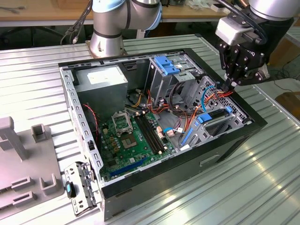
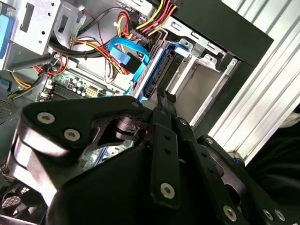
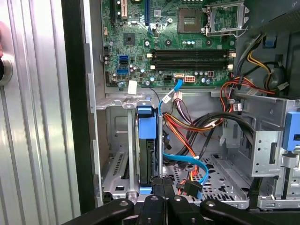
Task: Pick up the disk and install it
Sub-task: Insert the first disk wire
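the jaws are pressed together with nothing pinched between them, and in both wrist views their joined tip sits just beside the near end of the disk (image 3: 146, 154) (whether it actually touches, i cannot tell). a closed tip like this is probably chosen because it is narrow enough to reach between the wall of the drive cage (image 1: 226, 127) and the loose red and orange cables (image 3: 197, 125) and press on the disk's end.

the computer case (image 1: 187, 173) lies on its side on the counter (image 1: 234, 197), so its interior opens upward to the arm. in the exterior view the disk (image 1: 216, 115) is at about 2 o'clock from the motherboard (image 1: 129, 136), in the case's corner, and the jaws come down on it from about 1 o'clock. it stands on edge inside the cage, likely because its rails ride in the cage's slots; it looks well in, though i cannot judge whether it is fully seated.

the disk is a flat dark grey slab, edged in bright blue plastic with a blue tab at the far end. a blue data cable (image 3: 187, 161) curls beside it, apart from it.
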Robot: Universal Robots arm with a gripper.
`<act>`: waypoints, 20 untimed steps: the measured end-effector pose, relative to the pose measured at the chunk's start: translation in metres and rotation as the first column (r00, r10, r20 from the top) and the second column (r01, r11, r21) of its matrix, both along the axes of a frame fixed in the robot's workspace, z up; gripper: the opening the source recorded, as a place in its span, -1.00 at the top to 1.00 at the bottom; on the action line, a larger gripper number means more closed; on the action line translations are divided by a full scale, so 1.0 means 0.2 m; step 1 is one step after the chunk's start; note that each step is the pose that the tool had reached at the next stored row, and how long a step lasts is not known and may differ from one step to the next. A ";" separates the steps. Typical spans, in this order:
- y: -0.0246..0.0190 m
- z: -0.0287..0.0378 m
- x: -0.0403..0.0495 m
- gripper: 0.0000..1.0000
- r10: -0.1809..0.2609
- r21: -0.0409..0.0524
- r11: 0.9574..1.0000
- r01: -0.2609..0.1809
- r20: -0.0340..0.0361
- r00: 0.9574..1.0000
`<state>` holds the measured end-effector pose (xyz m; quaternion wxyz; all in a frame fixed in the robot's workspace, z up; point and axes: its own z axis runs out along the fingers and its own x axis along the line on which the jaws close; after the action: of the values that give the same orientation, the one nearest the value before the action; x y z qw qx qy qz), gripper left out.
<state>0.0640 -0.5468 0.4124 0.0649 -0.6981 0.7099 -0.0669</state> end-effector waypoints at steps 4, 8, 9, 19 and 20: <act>0.000 0.000 0.034 0.79 0.000 0.000 1.000 0.000 0.000 1.000; 0.000 0.000 0.056 0.79 0.000 0.000 1.000 0.000 0.000 1.000; 0.000 0.000 0.059 0.79 0.000 0.000 1.000 0.000 0.000 1.000; 0.000 0.000 0.099 0.79 0.000 0.000 1.000 0.000 0.000 1.000; 0.000 0.000 0.103 0.79 0.000 0.000 1.000 0.000 0.000 1.000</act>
<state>0.0845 -0.5468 0.4124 0.0650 -0.6981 0.7099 -0.0669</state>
